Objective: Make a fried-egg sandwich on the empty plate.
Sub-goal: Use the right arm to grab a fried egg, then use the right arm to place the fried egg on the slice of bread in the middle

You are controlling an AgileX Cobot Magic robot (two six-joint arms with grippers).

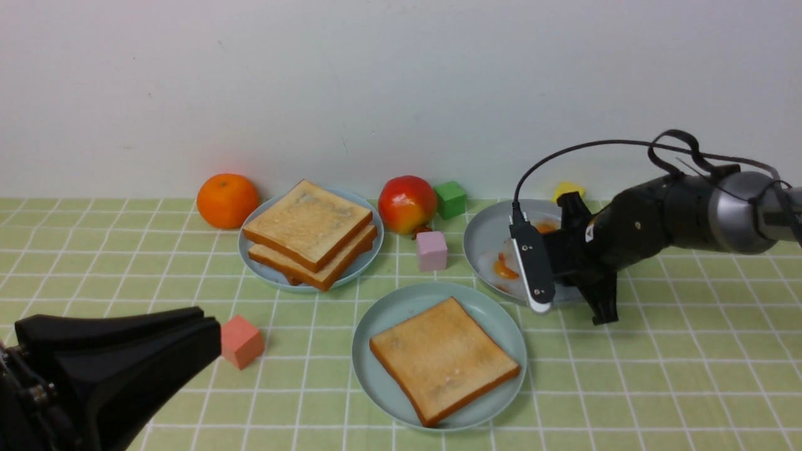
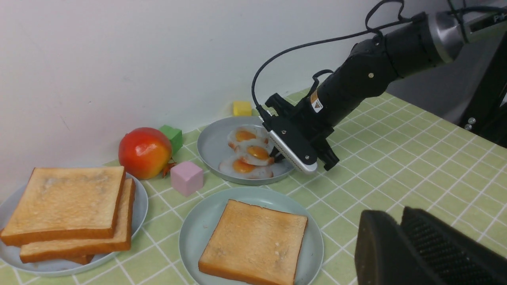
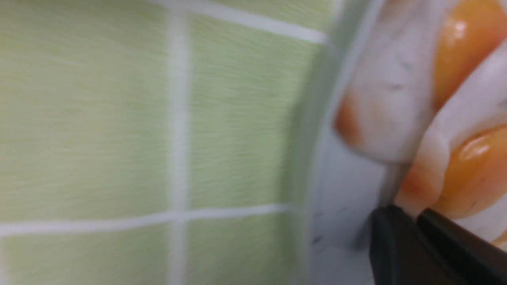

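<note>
The empty plate point(image 1: 407, 307) point(image 2: 198, 229), pale teal, sits front centre with one toast slice point(image 1: 443, 358) point(image 2: 253, 241) lying flat on it. Behind and to its right, a grey plate point(image 1: 485, 238) point(image 2: 210, 144) holds three fried eggs. My right gripper point(image 3: 416, 213) point(image 2: 277, 156) reaches low over that plate, shut on the white edge of the middle fried egg point(image 3: 427, 174) point(image 2: 257, 152). In the front view its wrist camera hides the fingertips. My left gripper point(image 1: 210, 332) point(image 2: 398, 215) hangs at the front left, shut on nothing.
A light blue plate point(image 1: 250, 254) with stacked toast slices point(image 1: 310, 232) stands back left. Along the wall are an orange point(image 1: 227, 200), an apple point(image 1: 407, 203), a green cube point(image 1: 450, 199) and a yellow block point(image 1: 567, 190). A pink cube point(image 1: 432, 250) and a salmon cube point(image 1: 241, 341) lie nearer.
</note>
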